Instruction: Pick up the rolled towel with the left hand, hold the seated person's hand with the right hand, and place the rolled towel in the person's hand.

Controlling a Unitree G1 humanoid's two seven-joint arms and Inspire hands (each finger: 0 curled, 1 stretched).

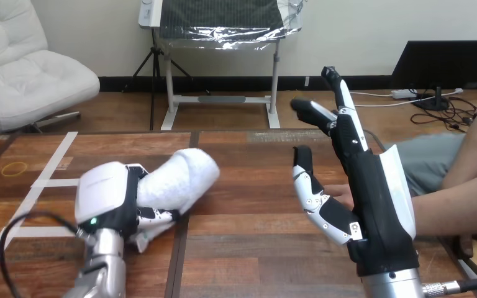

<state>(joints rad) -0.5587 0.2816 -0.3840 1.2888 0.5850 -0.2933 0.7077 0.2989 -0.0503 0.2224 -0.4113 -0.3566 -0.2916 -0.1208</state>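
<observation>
A white rolled towel (177,179) lies over the wooden table (248,174) left of centre, with my left hand (115,198) shut on its near end, fingers curled under it. My right hand (354,180) stands upright at the right, fingers straight and thumb spread, open. The person's hand (341,195) shows just behind my right palm, mostly hidden by it; their forearm (453,208) comes in from the right edge. I cannot tell whether my right hand touches the person's hand.
White tape lines (43,180) and a yellow rubber band (15,167) mark the table's left part. The table's far edge runs across the middle of the view.
</observation>
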